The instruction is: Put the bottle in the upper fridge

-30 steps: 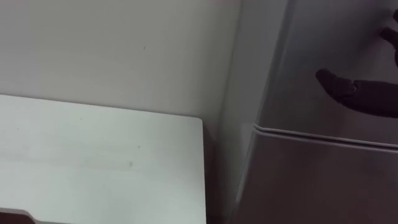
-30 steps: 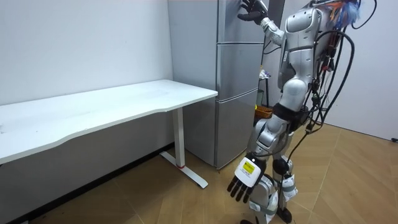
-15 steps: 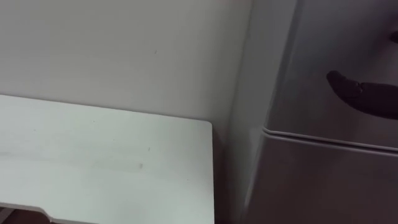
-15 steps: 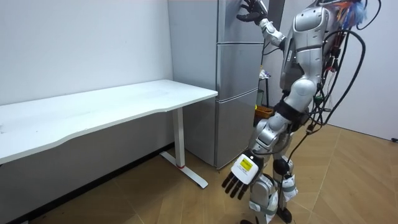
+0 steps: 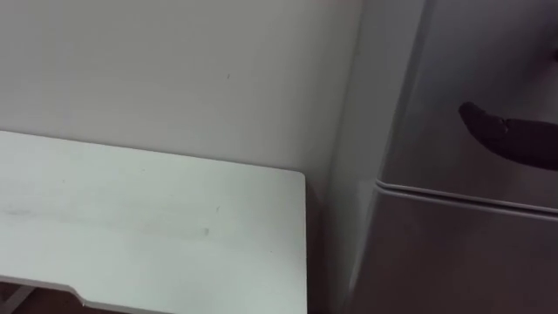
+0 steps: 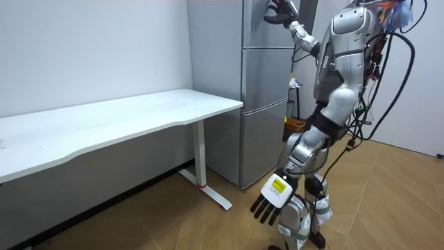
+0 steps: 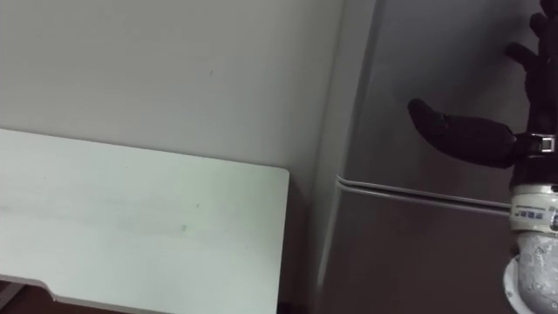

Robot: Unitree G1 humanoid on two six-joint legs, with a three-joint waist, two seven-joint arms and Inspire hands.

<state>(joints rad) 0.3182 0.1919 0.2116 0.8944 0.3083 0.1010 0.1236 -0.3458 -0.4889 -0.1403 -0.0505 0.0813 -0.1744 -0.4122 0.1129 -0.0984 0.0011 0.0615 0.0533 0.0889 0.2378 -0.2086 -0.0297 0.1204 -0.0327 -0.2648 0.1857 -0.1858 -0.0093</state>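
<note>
I stand facing the grey three-door fridge point(image 6: 266, 83). My right hand point(image 7: 471, 138) is raised against the upper fridge door point(image 7: 436, 70), just above the seam point(image 7: 418, 196) between the top two doors. Its thumb stretches left and its fingers point(image 7: 542, 39) point up, spread and straight, holding nothing. The same right hand point(image 6: 281, 12) is high on the shut upper door in the room view. My left hand point(image 6: 267, 207) hangs low beside my legs near the floor, fingers straight and empty.
A white desk point(image 5: 131, 218) stands to the left of the fridge against the pale wall point(image 5: 174, 70), its right end point(image 7: 281, 227) close to the fridge's side. Wooden floor point(image 6: 388, 201) lies behind me, with a small yellow thing point(image 6: 295, 125) by the fridge.
The eye view has shifted, so desk and fridge sit further right in the picture. My torso has leaned slightly away from the fridge. The right hand stays on the upper door.
</note>
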